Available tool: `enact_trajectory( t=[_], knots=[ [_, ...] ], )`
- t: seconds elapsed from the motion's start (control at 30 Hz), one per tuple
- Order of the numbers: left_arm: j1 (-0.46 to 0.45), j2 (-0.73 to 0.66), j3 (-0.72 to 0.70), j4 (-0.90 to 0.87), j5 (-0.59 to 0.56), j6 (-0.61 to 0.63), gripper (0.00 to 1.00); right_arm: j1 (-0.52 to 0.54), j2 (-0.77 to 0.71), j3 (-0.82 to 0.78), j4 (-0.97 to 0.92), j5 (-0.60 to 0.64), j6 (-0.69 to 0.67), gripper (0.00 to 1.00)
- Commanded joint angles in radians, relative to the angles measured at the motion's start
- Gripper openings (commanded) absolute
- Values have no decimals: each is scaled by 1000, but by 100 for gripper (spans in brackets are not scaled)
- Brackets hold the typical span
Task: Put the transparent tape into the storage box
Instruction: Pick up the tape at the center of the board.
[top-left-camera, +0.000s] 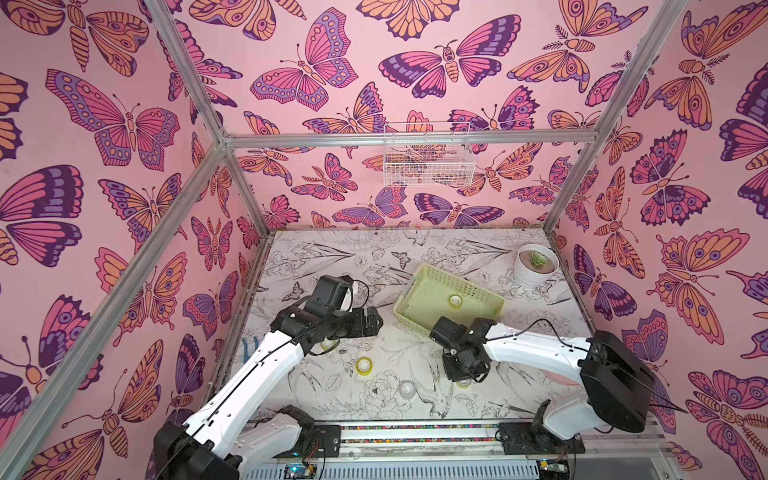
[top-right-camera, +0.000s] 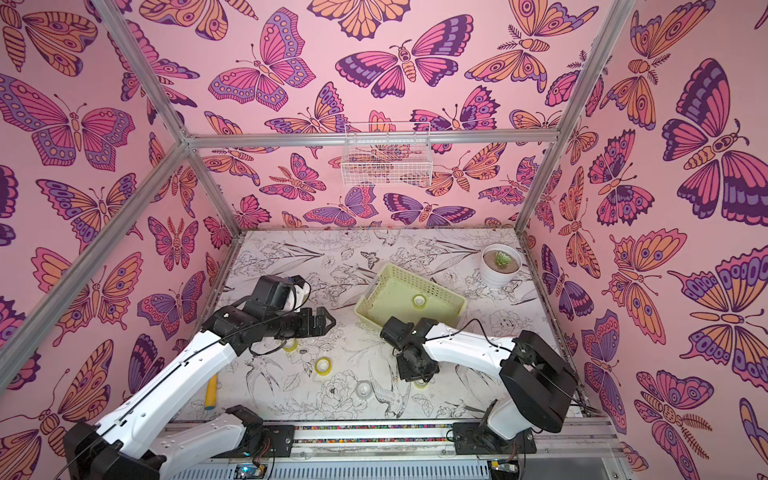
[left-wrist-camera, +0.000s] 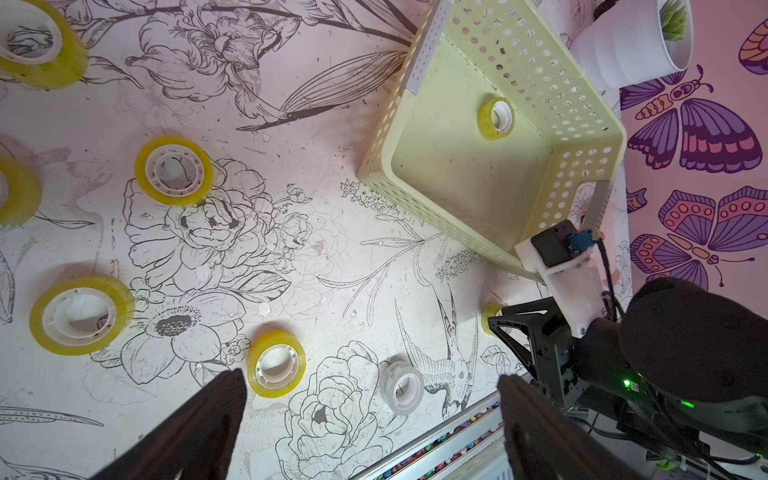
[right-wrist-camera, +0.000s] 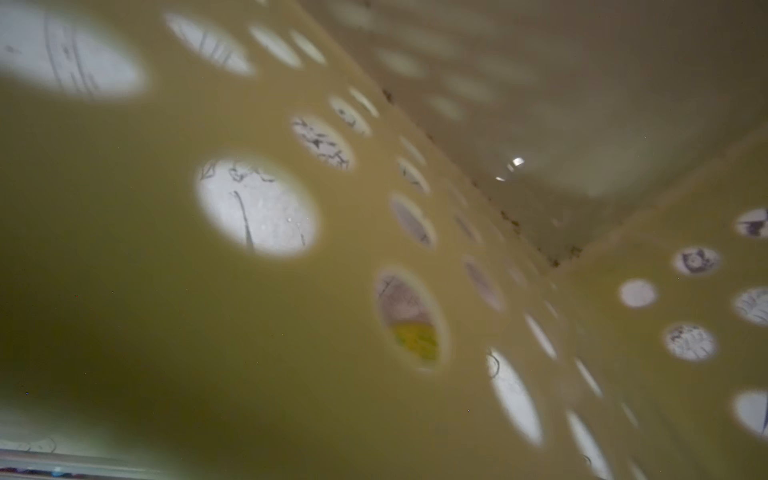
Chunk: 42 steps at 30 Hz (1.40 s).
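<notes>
Now, loose tape: clear roll (top-left-camera: 406, 389) and yellow roll (top-left-camera: 364, 365) lie flat on the table (top-left-camera: 407, 353), near the front.
Right claw (top-left-camera: 464, 376): points down over a half-hidden roll (top-left-camera: 463, 384); whether it grips, I cannot tell.
Left claw (left-wrist-camera: 370, 432): wide, holding nothing.
Box (top-left-camera: 457, 279): beyond both claws, with one tape roll (top-left-camera: 456, 301) on its floor.
</notes>
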Motion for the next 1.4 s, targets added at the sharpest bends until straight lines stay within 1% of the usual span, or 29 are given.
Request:
enact_trajectory(
  t=[0.0,0.13,0.23,0.37,0.63,0.73,1.0,1.2,1.37],
  knots=[
    [-6,-13,-22,7,8,-4,100,7,57,-5,3,-24,-4,30],
    [-6,-19,-22,8,4,-5,100,14,40,-2,-17,-22,10,30],
    [-6,-15,-22,8,2,-4,100,18,-11,9,-41,-12,15,31],
    [-6,-7,-20,8,2,-3,100,23,-23,20,-69,3,13,30],
    [-6,-14,-22,8,9,-5,100,73,-25,-36,-30,9,58,30],
    [-6,-20,-23,8,11,-6,100,77,-11,-48,-8,24,62,30],
    [-6,-29,-27,8,11,-13,100,77,16,-51,-12,81,21,30],
    [-6,-36,-36,8,6,-15,100,77,9,-83,0,77,11,31],
    [-6,-33,-33,8,1,-14,100,82,-21,-37,-47,99,-10,33]
  ],
)
